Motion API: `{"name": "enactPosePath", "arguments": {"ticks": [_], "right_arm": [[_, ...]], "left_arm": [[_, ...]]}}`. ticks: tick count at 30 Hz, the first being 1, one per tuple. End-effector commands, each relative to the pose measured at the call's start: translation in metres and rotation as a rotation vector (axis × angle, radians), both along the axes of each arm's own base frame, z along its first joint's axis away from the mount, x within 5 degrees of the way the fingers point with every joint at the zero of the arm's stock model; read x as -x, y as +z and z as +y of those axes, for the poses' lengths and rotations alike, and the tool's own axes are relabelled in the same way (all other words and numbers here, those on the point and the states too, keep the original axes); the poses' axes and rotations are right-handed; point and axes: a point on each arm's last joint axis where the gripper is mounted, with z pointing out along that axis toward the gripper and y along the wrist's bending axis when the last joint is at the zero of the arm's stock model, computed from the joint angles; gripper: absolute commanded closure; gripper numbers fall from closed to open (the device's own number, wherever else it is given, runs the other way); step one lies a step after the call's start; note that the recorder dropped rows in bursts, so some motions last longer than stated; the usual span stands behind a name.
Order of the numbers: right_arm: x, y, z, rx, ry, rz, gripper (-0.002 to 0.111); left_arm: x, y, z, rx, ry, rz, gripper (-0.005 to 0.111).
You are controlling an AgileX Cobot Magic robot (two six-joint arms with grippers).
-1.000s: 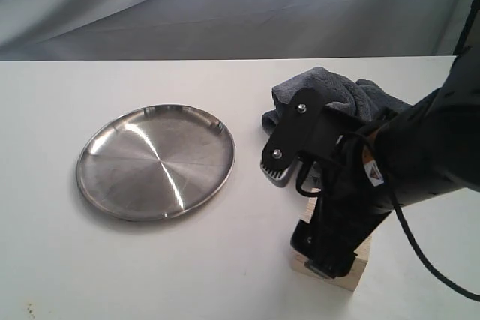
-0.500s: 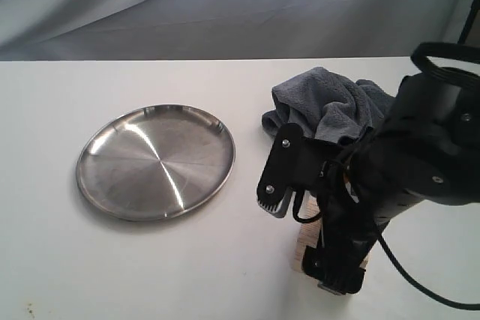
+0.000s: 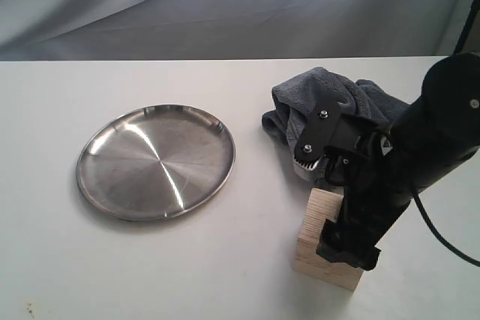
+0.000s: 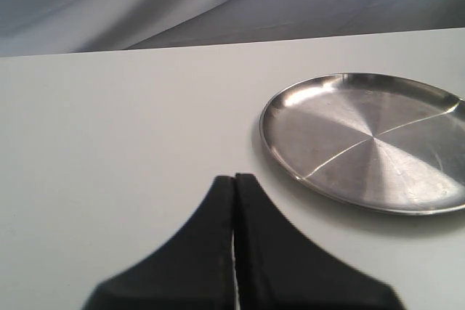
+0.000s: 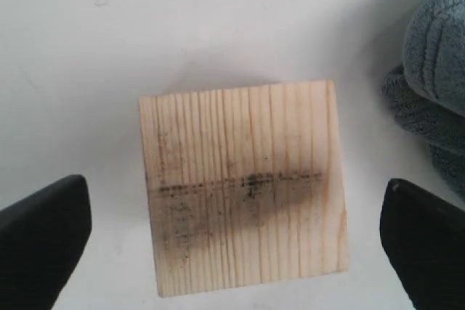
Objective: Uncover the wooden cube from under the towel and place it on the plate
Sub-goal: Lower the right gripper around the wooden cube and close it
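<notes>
Uncovered on the bench [image 3: 225, 275], the wooden cube [image 5: 243, 190] has the towel [image 3: 330, 95] just beside it, the plate [image 3: 155, 161] well apart, and the fingers [image 5: 43, 237] of the right gripper [image 5: 234, 234] spread either side, so the grasp seems in hand: next, pinch squarely and lift.

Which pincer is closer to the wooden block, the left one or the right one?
Right. The right pincer hangs open directly over the wooden cube, one finger on each side. The left pincer is shut, away near the plate.
</notes>
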Motion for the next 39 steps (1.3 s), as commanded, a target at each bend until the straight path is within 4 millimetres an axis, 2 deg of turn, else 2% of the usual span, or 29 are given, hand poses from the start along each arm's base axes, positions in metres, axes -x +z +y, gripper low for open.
{"name": "enactPosePath", "arguments": {"ticks": [1, 13, 24, 28, 32, 35, 39], "right_arm": [[-0.003, -0.001, -0.001, -0.008, 0.016, -0.011, 0.003], [-0.018, -0.04, 0.004, 0.08, 0.065, 0.025, 0.003], [-0.018, -0.043, 0.009, 0.03, 0.022, 0.043, 0.003], [-0.019, -0.043, 0.008, 0.038, 0.029, 0.039, 0.009], [-0.018, -0.043, 0.006, 0.06, 0.046, 0.038, 0.028], [-0.018, -0.044, 0.006, 0.062, 0.046, 0.042, 0.049], [-0.015, -0.044, 0.005, 0.077, 0.049, 0.072, 0.086]], "left_arm": [[0.0, 0.0, 0.0, 0.008, -0.002, -0.01, 0.107], [0.0, 0.0, 0.0, 0.008, -0.002, -0.01, 0.107], [0.0, 0.0, 0.0, 0.008, -0.002, -0.01, 0.107], [0.0, 0.0, 0.0, 0.008, -0.002, -0.01, 0.107], [0.0, 0.0, 0.0, 0.008, -0.002, -0.01, 0.107], [0.0, 0.0, 0.0, 0.008, -0.002, -0.01, 0.107], [0.0, 0.0, 0.0, 0.008, -0.002, -0.01, 0.107]]}}
